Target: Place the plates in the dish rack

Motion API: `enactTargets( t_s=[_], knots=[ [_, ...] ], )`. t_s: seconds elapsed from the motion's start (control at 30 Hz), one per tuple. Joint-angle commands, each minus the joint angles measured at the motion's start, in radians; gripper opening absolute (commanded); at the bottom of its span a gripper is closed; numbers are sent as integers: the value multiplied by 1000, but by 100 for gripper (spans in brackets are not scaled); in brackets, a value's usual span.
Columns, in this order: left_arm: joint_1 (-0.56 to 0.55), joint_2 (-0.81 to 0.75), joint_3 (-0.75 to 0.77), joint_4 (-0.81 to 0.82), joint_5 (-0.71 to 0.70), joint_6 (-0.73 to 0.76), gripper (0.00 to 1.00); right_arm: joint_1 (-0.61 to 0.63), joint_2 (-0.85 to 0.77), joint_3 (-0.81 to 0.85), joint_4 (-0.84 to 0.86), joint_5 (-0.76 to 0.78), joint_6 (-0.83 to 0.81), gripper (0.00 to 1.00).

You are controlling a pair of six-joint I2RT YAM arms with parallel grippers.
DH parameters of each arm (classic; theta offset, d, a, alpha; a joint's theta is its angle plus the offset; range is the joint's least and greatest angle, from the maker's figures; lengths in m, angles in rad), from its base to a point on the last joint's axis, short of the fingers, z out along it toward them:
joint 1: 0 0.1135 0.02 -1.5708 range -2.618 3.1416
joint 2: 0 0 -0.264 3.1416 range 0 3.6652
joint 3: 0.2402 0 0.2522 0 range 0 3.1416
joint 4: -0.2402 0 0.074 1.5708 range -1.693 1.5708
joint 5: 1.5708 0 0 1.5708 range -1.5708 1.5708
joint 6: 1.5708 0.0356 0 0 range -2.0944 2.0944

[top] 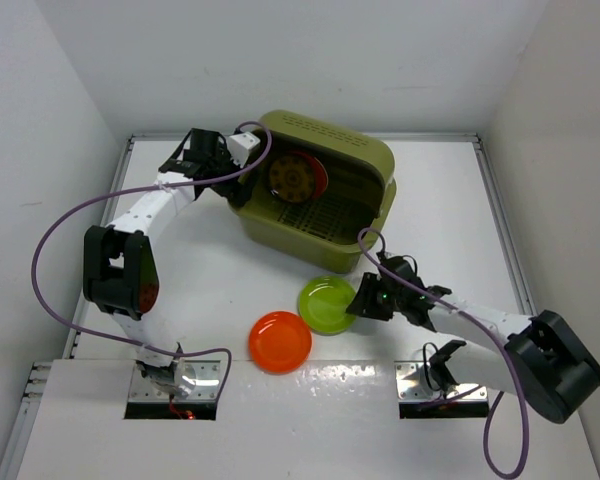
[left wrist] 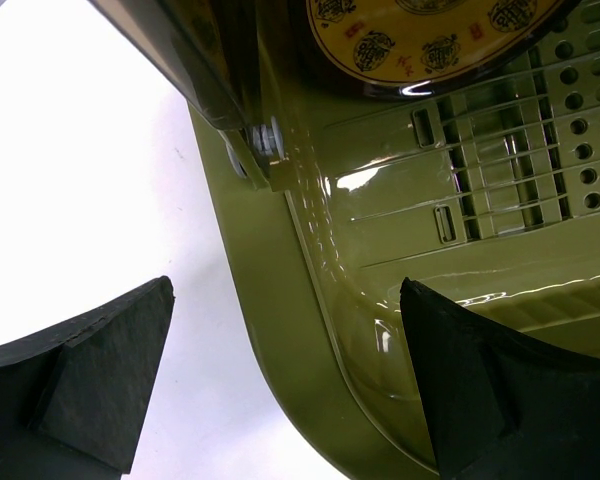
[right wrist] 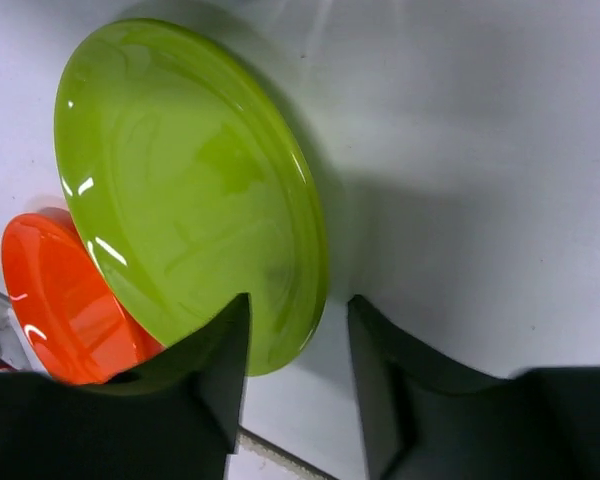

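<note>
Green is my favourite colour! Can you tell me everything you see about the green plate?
The green plate is small, round, lime coloured and looks like shiny plastic. It sits face up on the white table, on the near side of the rack and beside an orange plate. The right end effector straddles its rim, one finger over it, one outside, not yet closed. It is not lifted.

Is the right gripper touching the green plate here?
Cannot tell. Right wrist view: right gripper straddles the green plate at its rim, jaws open; one finger clear, the other overlaps it.
</note>
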Motion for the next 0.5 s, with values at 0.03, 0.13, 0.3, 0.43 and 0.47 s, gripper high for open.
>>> enactTargets(
  t_s=[0.03, 0.13, 0.3, 0.43, 0.47],
  knots=[
    [-5, -45, -9, -4, 12, 8, 100, -12, 35, -40, 71, -28, 17, 35],
    [-5, -45, -9, -14, 12, 8, 100, -28, 6, -57, 71, -25, 17, 6],
    [-5, -45, -18, -23, 12, 10, 100, -31, -96, -54, -21, 30, -23, 0],
    [-5, -45, -18, -23, 12, 10, 100, 0, -168, 27, -148, 56, -141, 0],
    [-5, -45, -18, -23, 12, 10, 100, 12, -178, 56, -188, 76, -158, 0]
  ],
)
